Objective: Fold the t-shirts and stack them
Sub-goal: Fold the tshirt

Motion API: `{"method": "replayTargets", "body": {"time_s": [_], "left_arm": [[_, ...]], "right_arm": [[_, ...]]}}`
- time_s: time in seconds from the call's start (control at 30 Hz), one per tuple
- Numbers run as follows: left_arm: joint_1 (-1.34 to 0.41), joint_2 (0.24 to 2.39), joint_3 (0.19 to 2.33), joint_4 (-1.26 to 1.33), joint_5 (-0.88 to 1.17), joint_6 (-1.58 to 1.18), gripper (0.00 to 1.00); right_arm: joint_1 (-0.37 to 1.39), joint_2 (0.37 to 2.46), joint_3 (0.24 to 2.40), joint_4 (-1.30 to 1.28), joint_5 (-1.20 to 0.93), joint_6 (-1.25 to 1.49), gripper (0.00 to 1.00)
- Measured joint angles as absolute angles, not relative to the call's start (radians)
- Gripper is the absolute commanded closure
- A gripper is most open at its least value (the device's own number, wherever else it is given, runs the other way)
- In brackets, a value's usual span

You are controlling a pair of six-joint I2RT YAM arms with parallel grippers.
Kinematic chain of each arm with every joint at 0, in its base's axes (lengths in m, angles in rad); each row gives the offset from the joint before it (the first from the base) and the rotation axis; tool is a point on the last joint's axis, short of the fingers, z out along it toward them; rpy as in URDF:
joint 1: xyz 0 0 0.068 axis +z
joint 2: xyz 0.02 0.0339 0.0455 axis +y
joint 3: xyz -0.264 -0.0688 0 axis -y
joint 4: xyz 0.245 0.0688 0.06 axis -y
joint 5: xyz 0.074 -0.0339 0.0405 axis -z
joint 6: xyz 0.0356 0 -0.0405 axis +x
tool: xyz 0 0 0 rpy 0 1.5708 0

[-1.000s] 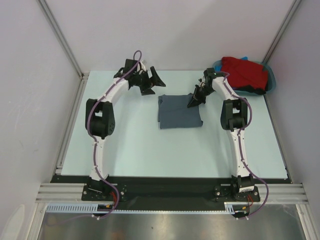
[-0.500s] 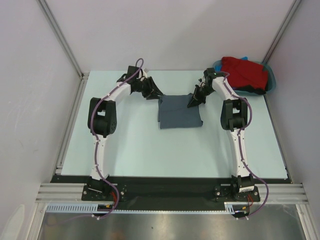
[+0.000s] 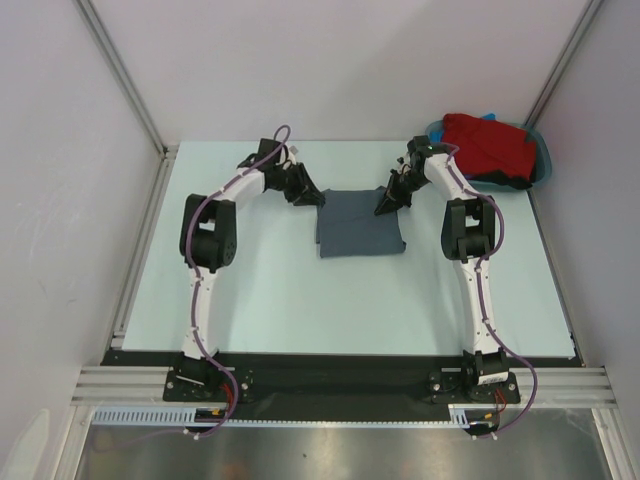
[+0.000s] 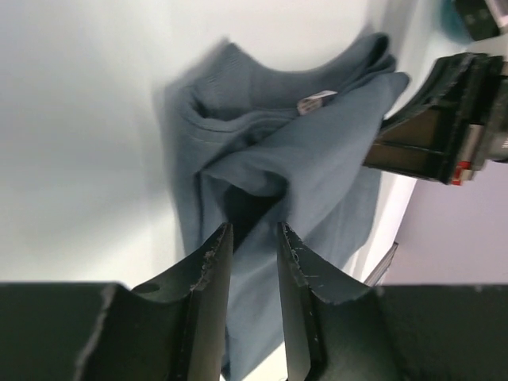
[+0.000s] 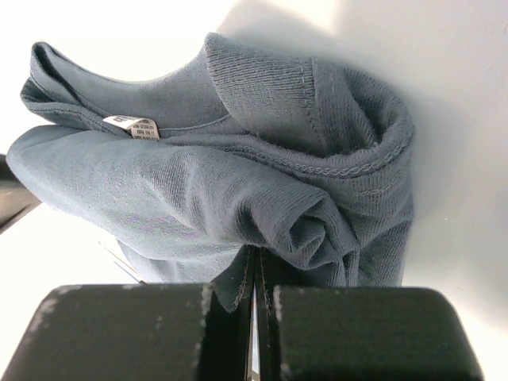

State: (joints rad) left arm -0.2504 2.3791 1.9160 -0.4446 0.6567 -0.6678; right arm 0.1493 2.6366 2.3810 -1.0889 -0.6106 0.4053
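Left fingers (image 4: 230, 238): a narrow gap apart, tips at a raised fold on the far-left corner of the dark slate-grey cotton t-shirt (image 3: 358, 225). Cloth shows in the gap; I cannot tell whether it is pinched yet.

Right fingers (image 5: 254, 262): closed tight on a bunched roll of the same shirt at its far-right corner, beside the ribbed collar.

Shirt position: mid-surface, between the two arms, lying as a rough folded rectangle. Collar and white neck label (image 5: 131, 125) are at the far edge.

Handling (judgement): light, limp knit with no stiffness. It will sag and drape from any hold, and the layers may slip apart if only the top ply is caught. Best taken at both far corners through all layers, lifted evenly, with the hem trailing on the pale surface (image 3: 300, 290).

Surroundings: a bright red t-shirt (image 3: 490, 145) is heaped in a teal plastic tub (image 3: 547, 160) at the far right, just beyond the right arm. Bits of blue and black cloth show at its edges. Nothing lies on the near side of the grey shirt. The right arm's own elbow is the nearest obstacle to a rightward swing.
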Motion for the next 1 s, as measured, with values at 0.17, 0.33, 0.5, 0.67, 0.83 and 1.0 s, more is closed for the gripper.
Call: {"method": "replayTargets", "body": {"time_s": [0.17, 0.33, 0.5, 0.67, 0.83, 1.0], "left_arm": [[-0.258, 2.413, 1.916, -0.461, 0.65, -0.655, 0.68], [-0.268, 2.42, 1.918, -0.461, 0.649, -0.655, 0.69], [-0.272, 2.42, 1.933, -0.458, 0.649, -0.657, 0.73], [-0.272, 2.42, 1.944, -0.458, 0.642, -0.656, 0.73], [-0.272, 2.418, 1.943, -0.456, 0.619, -0.656, 0.72], [-0.272, 2.404, 1.931, -0.443, 0.605, -0.658, 0.71]], "right_arm": [[0.149, 2.637, 2.381, -1.089, -0.611, 0.406, 1.0], [0.149, 2.637, 2.381, -1.089, -0.611, 0.405, 1.0], [0.149, 2.637, 2.381, -1.09, -0.611, 0.405, 1.0], [0.149, 2.637, 2.381, -1.09, -0.611, 0.405, 1.0], [0.149, 2.637, 2.381, -1.09, -0.611, 0.405, 1.0], [0.149, 2.637, 2.381, -1.09, -0.611, 0.402, 1.0]]}}
